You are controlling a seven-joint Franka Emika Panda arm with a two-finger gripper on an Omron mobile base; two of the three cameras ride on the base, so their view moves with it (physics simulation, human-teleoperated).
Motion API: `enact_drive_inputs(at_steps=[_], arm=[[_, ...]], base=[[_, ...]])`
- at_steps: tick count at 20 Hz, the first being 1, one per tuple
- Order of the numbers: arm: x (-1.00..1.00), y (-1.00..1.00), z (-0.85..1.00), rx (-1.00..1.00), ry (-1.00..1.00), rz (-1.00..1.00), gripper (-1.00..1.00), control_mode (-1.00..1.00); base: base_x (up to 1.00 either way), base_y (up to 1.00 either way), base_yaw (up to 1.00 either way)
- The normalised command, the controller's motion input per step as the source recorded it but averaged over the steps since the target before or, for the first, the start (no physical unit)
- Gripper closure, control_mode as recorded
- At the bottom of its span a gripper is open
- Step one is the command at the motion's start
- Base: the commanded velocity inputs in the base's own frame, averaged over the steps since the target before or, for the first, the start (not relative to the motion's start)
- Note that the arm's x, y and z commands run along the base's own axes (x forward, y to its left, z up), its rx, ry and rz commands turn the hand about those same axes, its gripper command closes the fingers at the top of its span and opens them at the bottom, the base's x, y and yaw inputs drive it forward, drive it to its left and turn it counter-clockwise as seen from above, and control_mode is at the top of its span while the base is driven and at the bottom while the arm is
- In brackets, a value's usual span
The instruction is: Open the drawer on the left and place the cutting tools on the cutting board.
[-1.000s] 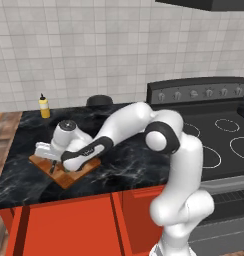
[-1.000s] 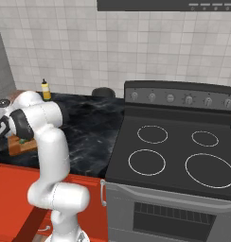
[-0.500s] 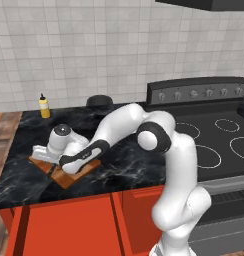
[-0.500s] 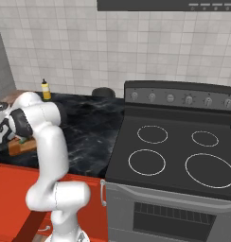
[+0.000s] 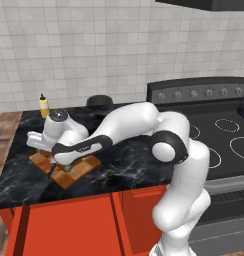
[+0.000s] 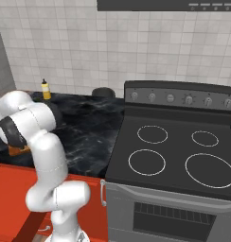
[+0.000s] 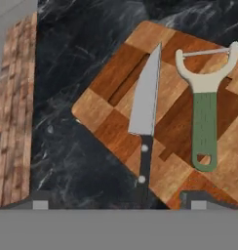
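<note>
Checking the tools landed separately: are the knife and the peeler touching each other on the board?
Apart. The hand view shows bare cutting board wood between the knife and the peeler.

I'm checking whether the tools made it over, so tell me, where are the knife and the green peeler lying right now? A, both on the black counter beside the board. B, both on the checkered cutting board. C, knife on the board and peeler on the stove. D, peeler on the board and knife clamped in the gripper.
B: in the hand view the knife and the peeler lie side by side on the cutting board, with nothing gripping them.
</note>
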Motion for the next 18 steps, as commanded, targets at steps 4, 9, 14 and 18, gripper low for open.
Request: enact_drive_inputs(at_steps=[4,9,14,18], arm=[[-0.95,-0.82,1.0,0.0,0.0,-0.08,-1.0,-1.0],[-1.0,-1.0,0.86,-0.05,-0.06,-0.02,-1.0,-1.0],[-1.0,-1.0,0.19,0.0,-0.01,-0.01,-1.0,-1.0],[-0.69,-1.0,-0.08,0.04,-0.07,-0.11,-1.0,-1.0]], base=[[0.0,0.0,0.0],[0.0,0.0,0.0],[0.0,0.0,0.0],[0.0,0.0,0.0]])
